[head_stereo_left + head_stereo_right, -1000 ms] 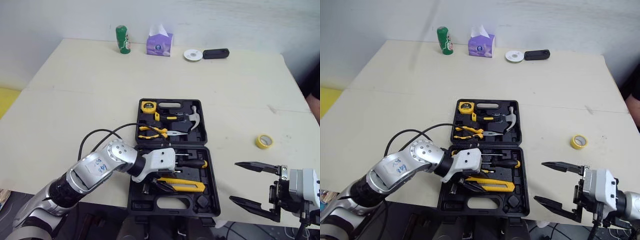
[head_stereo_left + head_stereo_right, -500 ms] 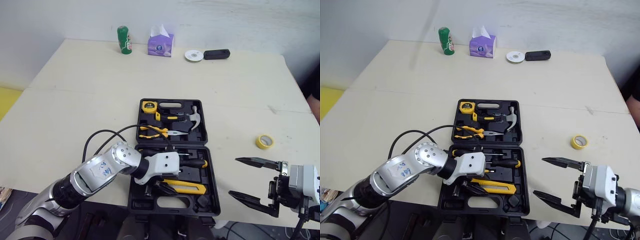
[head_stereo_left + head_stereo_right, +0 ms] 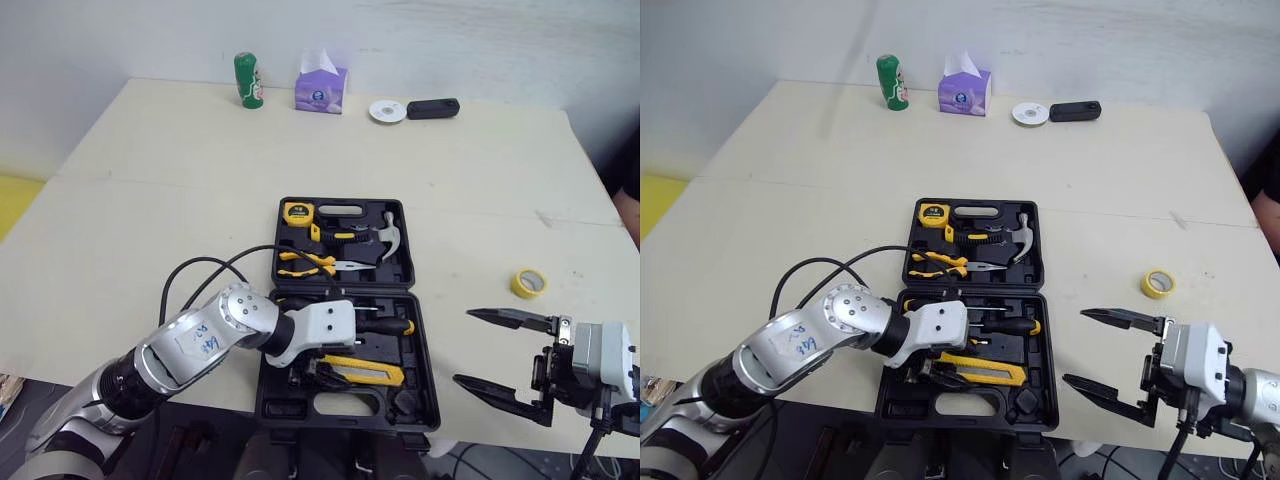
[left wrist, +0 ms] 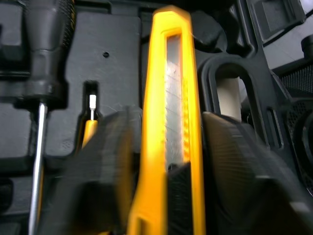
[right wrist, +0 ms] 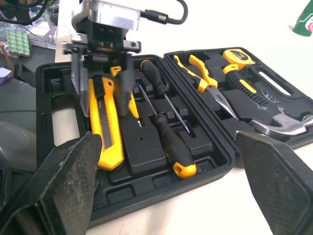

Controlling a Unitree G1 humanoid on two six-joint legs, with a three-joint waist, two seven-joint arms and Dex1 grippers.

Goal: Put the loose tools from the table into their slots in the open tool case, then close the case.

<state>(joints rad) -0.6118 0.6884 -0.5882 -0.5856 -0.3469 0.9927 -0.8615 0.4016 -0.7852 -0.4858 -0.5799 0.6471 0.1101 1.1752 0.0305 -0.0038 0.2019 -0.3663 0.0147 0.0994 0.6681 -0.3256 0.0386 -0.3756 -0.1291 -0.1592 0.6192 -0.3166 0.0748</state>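
The yellow utility knife [image 3: 365,371] lies lengthwise in the near half of the open black plastic tool case [image 3: 283,408], low in the centre of the frame, its blade end pointing right. The left gripper [image 3: 308,374] is down over the knife's left end; in the left wrist view its jaws stand one on each side of the handle, close against it, and whether they press it cannot be told. Just above the knife in the same half lies a black-handled screwdriver with a yellow cap [image 3: 385,326]. The upper half of the case holds yellow-handled pliers [image 3: 305,262], a steel claw hammer [image 3: 388,232] and a yellow tape measure [image 3: 297,211].

A roll of yellow tape [image 3: 529,283] lies loose on the cream table [image 3: 150,180], well right of the case. The right gripper [image 3: 462,346] hovers at the lower right, jaws spread wide and holding nothing.

Along the top edge of the table stand a green can [image 3: 246,79], a purple tissue box [image 3: 320,88], a white disc [image 3: 386,110] and a black oblong object [image 3: 432,107].
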